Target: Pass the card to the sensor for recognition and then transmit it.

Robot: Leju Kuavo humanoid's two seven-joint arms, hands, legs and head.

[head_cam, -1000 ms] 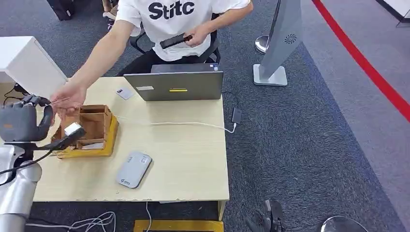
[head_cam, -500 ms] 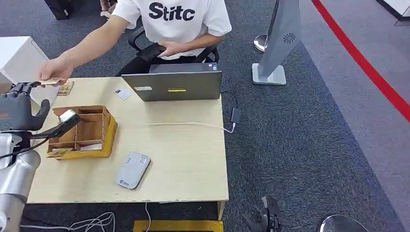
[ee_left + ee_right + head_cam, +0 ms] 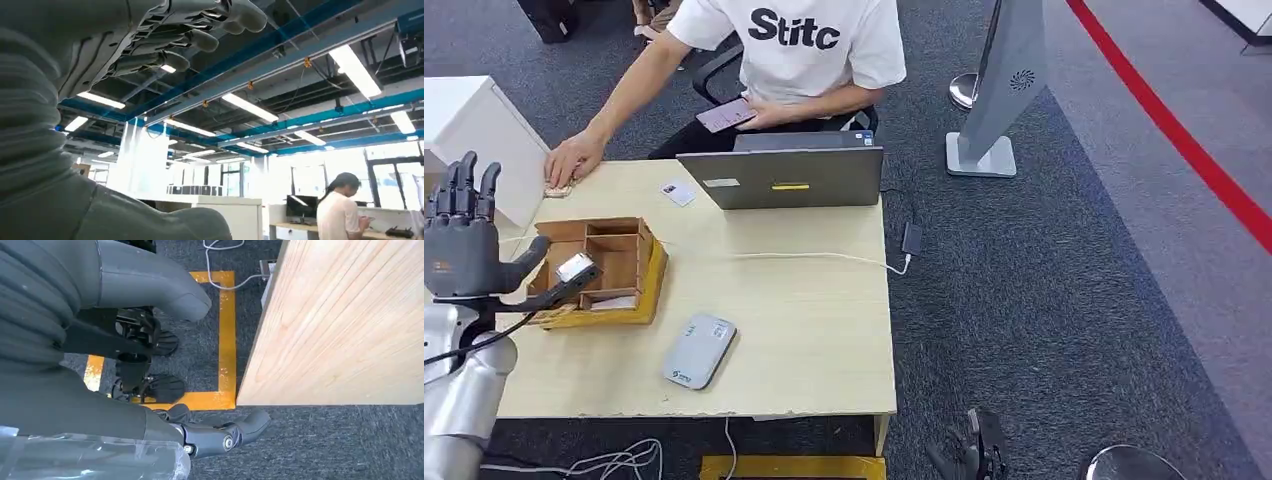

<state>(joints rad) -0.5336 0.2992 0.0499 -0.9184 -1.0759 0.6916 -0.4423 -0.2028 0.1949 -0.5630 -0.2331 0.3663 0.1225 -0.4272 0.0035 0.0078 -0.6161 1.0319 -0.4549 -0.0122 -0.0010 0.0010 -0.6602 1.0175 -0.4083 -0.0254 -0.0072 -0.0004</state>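
My left hand [image 3: 464, 240] is raised at the table's left edge, beside the wooden box [image 3: 609, 265], with its fingers [image 3: 165, 35] spread upward and nothing in it. A person's hand [image 3: 574, 158] presses the card [image 3: 557, 188] onto the far left corner of the table [image 3: 804, 320]. The grey sensor [image 3: 699, 350] lies flat near the table's front edge, right of my left hand. My right hand [image 3: 75, 390] hangs below the table's edge above the floor, holding nothing.
An open laptop [image 3: 782, 177] stands at the back of the table with a white cable [image 3: 824, 257] running in front of it. A small white card [image 3: 679, 192] lies left of the laptop. The seated person holds a phone [image 3: 724, 115]. A white cabinet [image 3: 474, 125] stands at the left.
The person took the card away from my left hand and set it down on the table's far left corner. My left hand's fingers have straightened upward and hold nothing.
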